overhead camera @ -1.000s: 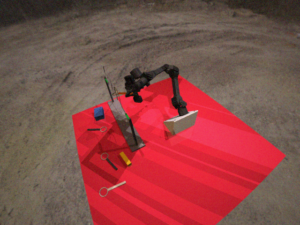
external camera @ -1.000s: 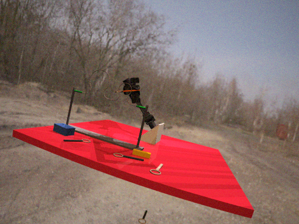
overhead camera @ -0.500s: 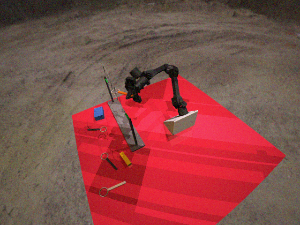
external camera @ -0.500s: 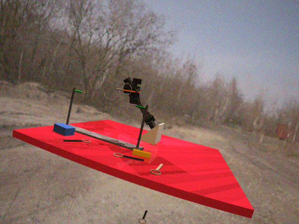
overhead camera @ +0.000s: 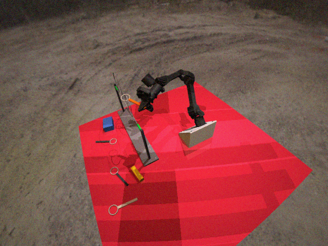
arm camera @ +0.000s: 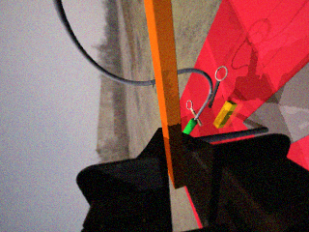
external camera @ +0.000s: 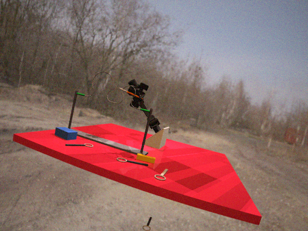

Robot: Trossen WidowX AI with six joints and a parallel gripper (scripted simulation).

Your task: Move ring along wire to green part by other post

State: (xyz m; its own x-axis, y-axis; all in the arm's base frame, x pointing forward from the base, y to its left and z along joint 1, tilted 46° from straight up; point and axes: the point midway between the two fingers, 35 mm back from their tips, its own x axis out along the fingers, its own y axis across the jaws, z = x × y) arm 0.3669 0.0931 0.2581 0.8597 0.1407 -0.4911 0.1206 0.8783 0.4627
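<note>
The gripper (overhead camera: 143,106) (external camera: 140,97) (arm camera: 174,145) is shut on the orange handle (overhead camera: 134,101) (external camera: 133,94) (arm camera: 165,72). The ring (overhead camera: 125,94) (external camera: 122,89) is in the air among the loops of the grey wire (external camera: 102,71) (arm camera: 123,80), between the two posts. It shows nearly edge-on in the exterior view and is outside the wrist view. The wire passes it closely; whether it touches is too small to tell. One green part (overhead camera: 116,88) (external camera: 80,94) is by the far post (overhead camera: 120,99) (external camera: 72,110); the other (overhead camera: 139,127) (external camera: 144,109) (arm camera: 189,127) is by the near post (overhead camera: 145,144) (external camera: 146,131).
A blue block (overhead camera: 107,124) (external camera: 65,133) and a yellow block (overhead camera: 137,173) (external camera: 145,158) (arm camera: 225,114) lie near the grey base strip (overhead camera: 140,146). Several loose rings with dark or pale handles lie about. The arm's wedge mount (overhead camera: 202,135) (external camera: 159,139) stands behind the wire.
</note>
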